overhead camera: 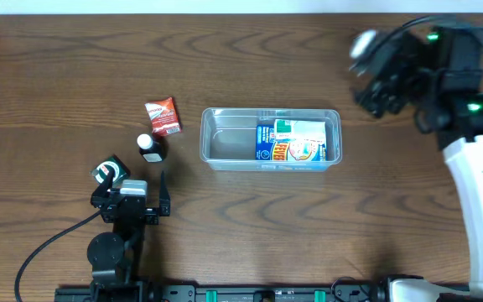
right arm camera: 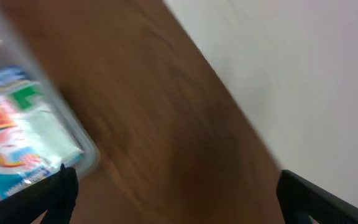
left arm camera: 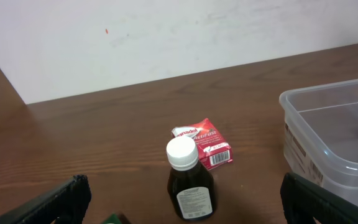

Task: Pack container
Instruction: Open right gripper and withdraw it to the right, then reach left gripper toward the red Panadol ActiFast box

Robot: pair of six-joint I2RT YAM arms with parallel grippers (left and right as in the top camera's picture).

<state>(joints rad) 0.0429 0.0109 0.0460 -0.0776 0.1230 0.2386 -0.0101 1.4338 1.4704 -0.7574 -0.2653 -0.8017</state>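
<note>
Left tool [overhead camera: 131, 193] sits low over the desk [overhead camera: 309, 226], jaws wide apart, nothing in them. Right tool [right arm camera: 179, 198] is also spread wide and empty; its view is blurred. Container [overhead camera: 210, 138]: clear shallow plastic tub, rounded corners, raised rim, ahead-right of left tool, low-left in right tool's view. Blue-white-green packet [overhead camera: 296, 141] lies flat in the tub end farther from left tool. Brown white-capped bottle [overhead camera: 150, 148] stands upright dead ahead of left tool, red box [overhead camera: 163, 117] just beyond it.
</note>
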